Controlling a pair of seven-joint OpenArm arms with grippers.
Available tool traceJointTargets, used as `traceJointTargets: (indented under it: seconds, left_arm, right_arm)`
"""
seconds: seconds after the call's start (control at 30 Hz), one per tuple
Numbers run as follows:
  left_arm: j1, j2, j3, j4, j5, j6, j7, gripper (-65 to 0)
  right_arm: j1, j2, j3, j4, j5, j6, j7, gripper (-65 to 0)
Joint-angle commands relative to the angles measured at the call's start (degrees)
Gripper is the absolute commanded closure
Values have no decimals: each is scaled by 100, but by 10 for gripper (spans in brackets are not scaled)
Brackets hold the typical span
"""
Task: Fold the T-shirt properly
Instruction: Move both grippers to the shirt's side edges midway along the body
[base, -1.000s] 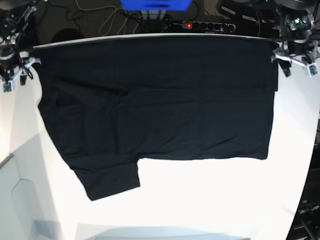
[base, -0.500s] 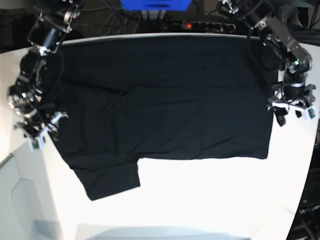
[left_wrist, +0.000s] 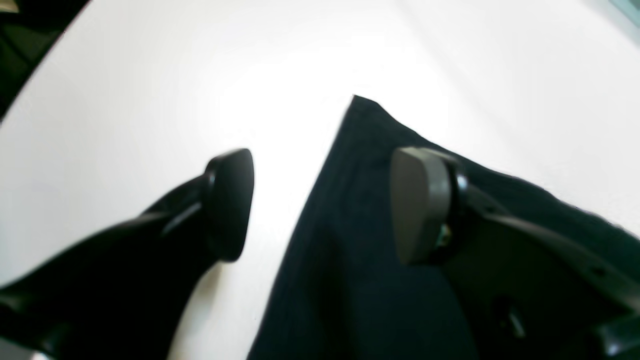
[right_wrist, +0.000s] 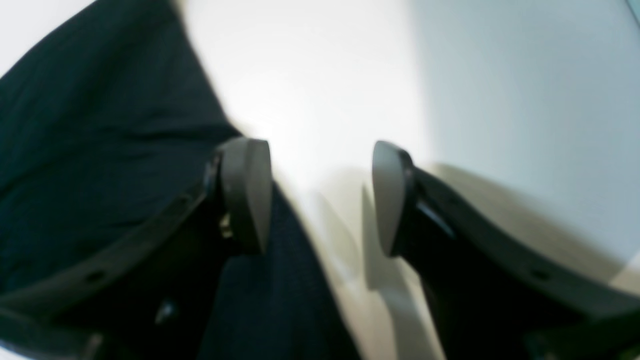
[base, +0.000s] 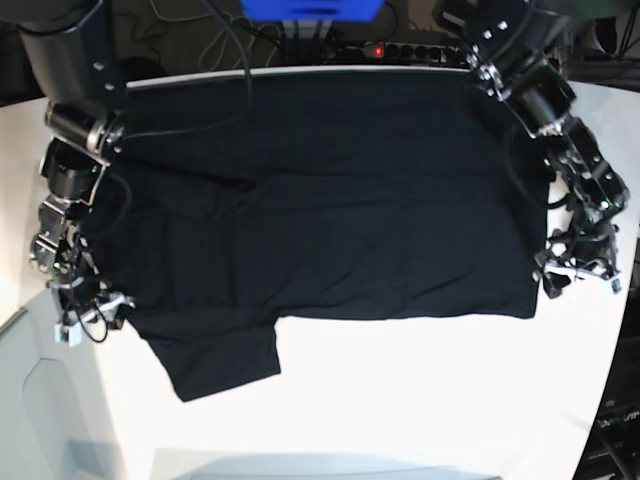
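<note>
Base view: right end effector (base: 92, 315) has come down the plain black cloth T-shirt (base: 330, 210) to its near-left edge, jaws open; left end effector (base: 578, 275) likewise at near-right corner, open. Shirt flat on white surface (base: 420, 400). Likely next: bottom-edge fold.

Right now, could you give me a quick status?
Both tools open, left, right, each straddling a side edge. T-shirt flat on table. Nothing in the way.
</note>
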Motion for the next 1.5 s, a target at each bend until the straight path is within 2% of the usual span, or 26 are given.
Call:
traceJointTargets:
  seconds: [0.0,0.07,0.13,0.23,0.33,0.43,0.53,0.67,0.77,0.97,1.23,1.37,1.47]
  left_arm:
    - [-225,-111,3,-25,-80,-26,-122,-416]
    - [-356,-138,12,-218,-71,-17,-122,-416]
    - [-515,-129,12,-394,192,-17,-122,-416]
    - [-734,-94,3,-561,649,-26,-122,-416]
    - [-752,-15,3,-597,746,-26,-131,-416]
    - [-734,29,135,-605,764,-26,-465,-416]
    - [-567,-15,733,-834,764,-17,-825,-416]
    - [-515,-15,917,-1106,764,423,-1256,-416]
    - [-523,-23,935,-1326,764,581,-1449,-416]
    - [-699,-164,944,-1581,772,616,-1634,-416]
    - [-1367,-393,970,-3331,772,616,-2355,-416]
    - [-1394,-401,1577,-3445,772,616,-2698,-416]
    - [-1403,-393,1788,-3445,764,616,-2750,-416]
  right_arm:
    - [211,39,-140,-85,106,6,261,-329]
    - [175,39,-395,-252,106,-3,498,-329]
    - [17,31,-580,-252,106,-3,656,-329]
    - [-115,-75,-755,-243,106,-3,735,-329]
    - [-132,-75,-782,-243,106,-3,718,-329]
    - [-220,-84,-791,-243,106,6,700,-326]
    - [-291,-93,-799,-243,106,23,700,-325]
    - [-370,-93,-1204,-243,115,32,700,-325]
    - [-405,-93,-1424,-243,115,32,735,-326]
    - [-414,-93,-1432,-243,115,32,744,-326]
    - [-422,-93,-1432,-243,115,32,744,-326]
    - [-422,-84,-1441,-243,115,32,744,-326]
    - [-422,-84,-1441,-243,115,32,744,-326]
